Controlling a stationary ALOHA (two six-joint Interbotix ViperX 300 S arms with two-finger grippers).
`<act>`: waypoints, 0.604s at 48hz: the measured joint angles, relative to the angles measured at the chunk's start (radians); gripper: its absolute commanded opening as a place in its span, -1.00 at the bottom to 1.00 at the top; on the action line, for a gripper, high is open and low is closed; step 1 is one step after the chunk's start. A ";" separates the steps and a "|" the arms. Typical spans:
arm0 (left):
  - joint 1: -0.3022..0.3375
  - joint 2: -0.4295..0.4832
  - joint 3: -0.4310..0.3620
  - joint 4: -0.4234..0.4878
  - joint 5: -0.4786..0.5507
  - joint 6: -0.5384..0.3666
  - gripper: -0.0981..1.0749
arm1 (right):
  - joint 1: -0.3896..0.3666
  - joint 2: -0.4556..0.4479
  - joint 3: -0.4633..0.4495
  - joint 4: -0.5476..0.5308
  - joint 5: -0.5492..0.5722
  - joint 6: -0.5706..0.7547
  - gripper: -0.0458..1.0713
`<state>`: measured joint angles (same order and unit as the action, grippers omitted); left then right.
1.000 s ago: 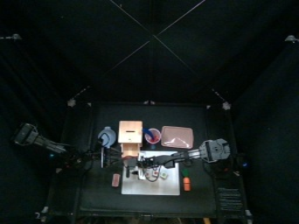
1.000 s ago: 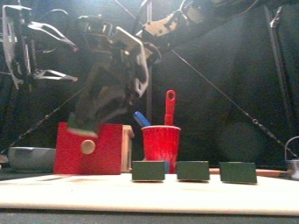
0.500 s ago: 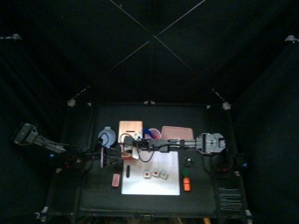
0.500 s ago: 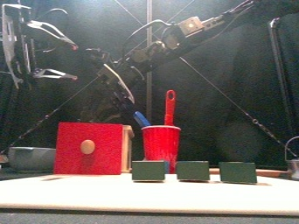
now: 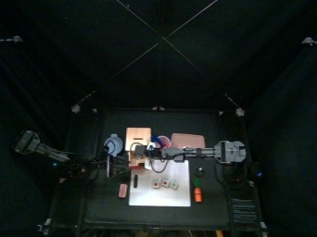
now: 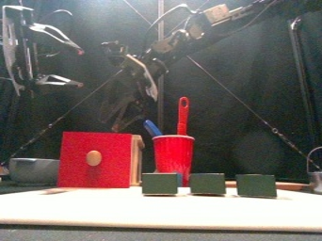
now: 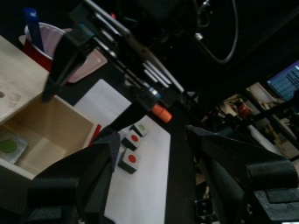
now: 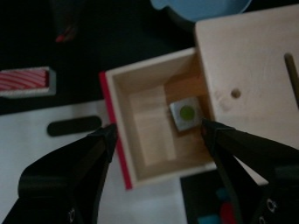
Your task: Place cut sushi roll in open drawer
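Note:
The drawer [image 8: 146,131] of the light-wood cabinet [image 5: 139,139] stands pulled out, its red front [image 6: 100,158] toward the table's front. One slice of cut sushi roll [image 8: 184,110], white with a green centre, lies on the drawer's pale floor and also shows as a slice [image 7: 12,147] in the left wrist view. More slices [image 5: 158,183] lie on the white mat [image 5: 173,172]; from the front they look like dark blocks [image 6: 208,184]. My right gripper [image 8: 163,188] hangs open above the drawer, holding nothing. At the far left my left gripper [image 7: 163,197] rests open.
A red cup [image 6: 174,155] holding utensils stands right of the drawer front. Right of it lie a pink tray [image 5: 188,142] and, left of the cabinet, a grey-blue dish [image 5: 114,143]. An orange stick [image 5: 196,194] and a reddish-brown piece [image 5: 122,190] flank the mat.
My right gripper has risen from the mat and moved back over the open drawer, and its jaws have spread wider. The left arm has stayed put.

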<state>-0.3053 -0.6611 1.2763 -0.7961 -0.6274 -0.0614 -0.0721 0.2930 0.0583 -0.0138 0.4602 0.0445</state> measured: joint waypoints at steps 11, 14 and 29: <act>0.006 0.000 0.005 0.000 0.000 -0.002 0.78 | 0.123 -0.057 0.121 0.087 0.035 0.000 0.94; 0.008 0.000 0.005 -0.002 0.002 -0.002 0.78 | 0.152 -0.057 0.152 0.115 0.037 -0.003 0.94; 0.014 0.000 0.006 -0.003 0.000 -0.003 0.78 | 0.167 -0.034 0.225 0.181 0.026 0.002 0.94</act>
<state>-0.2915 -0.6611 1.2824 -0.7992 -0.6274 -0.0644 0.0951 0.2592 0.2838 0.1672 0.4863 0.0460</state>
